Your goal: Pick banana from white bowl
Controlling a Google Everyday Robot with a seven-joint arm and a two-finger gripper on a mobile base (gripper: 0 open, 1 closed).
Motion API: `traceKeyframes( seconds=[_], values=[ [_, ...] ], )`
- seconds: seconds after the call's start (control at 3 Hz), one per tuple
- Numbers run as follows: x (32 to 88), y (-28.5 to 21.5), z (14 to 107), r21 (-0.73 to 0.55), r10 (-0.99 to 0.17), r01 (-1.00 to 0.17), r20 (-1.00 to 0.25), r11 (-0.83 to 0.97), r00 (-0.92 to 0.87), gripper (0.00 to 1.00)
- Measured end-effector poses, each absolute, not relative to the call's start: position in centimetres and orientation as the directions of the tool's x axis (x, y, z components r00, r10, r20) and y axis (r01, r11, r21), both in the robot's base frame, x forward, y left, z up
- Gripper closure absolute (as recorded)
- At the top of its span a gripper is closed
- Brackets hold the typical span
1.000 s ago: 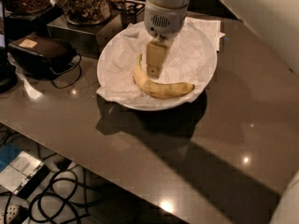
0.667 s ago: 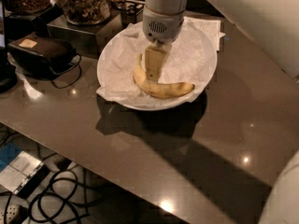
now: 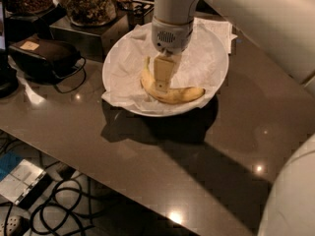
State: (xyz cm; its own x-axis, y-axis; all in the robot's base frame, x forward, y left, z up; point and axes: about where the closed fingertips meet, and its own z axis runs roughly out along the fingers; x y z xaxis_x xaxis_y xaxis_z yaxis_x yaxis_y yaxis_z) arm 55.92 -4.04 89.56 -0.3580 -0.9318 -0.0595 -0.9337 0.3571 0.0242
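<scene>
Claw: we see the gripper [image 3: 162, 84] reaching down from the top of the camera view into the bowl, its pale tip set against the middle of the fruit.
Claw state: it is partly open, but we cannot tell whether it is gripping anything; the tip overlaps the fruit from where we look.
Arm: we follow a thick white arm [image 3: 256, 18] from the upper right corner to a round grey-white wrist directly above the bowl.
Banana: we find the banana [image 3: 183, 95] lying in the white bowl, curved like a shallow smile, one end pointing up and left, the other resting toward the bowl's right front.
Bowl: the white bowl [image 3: 223, 76] sits on the table near its far edge, wide and shallow.
Lining: crumpled white paper [image 3: 127, 75] covers the inside and spills over the left rim.
Table: we see a dark, glossy table [image 3: 147, 166] with small light reflections and the bowl's shadow in front of it.
Behind the bowl: two glass jars [image 3: 88, 1] of snacks stand at the upper left, one on a metal box [image 3: 91, 32].
Left side: a black pouch [image 3: 47, 53] with a thin cord lies on the table, well apart from the bowl.
Floor: we notice loose cables [image 3: 64, 205] below the table's front edge.
</scene>
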Motion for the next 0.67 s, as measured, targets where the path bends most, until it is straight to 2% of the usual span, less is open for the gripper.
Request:
traceKeyframes(
  seconds=[0.67],
  values=[
    [56.73,-4.81,87.74,0.069,-0.927,-0.927,-0.047,0.369,-0.372,0.41]
  ],
)
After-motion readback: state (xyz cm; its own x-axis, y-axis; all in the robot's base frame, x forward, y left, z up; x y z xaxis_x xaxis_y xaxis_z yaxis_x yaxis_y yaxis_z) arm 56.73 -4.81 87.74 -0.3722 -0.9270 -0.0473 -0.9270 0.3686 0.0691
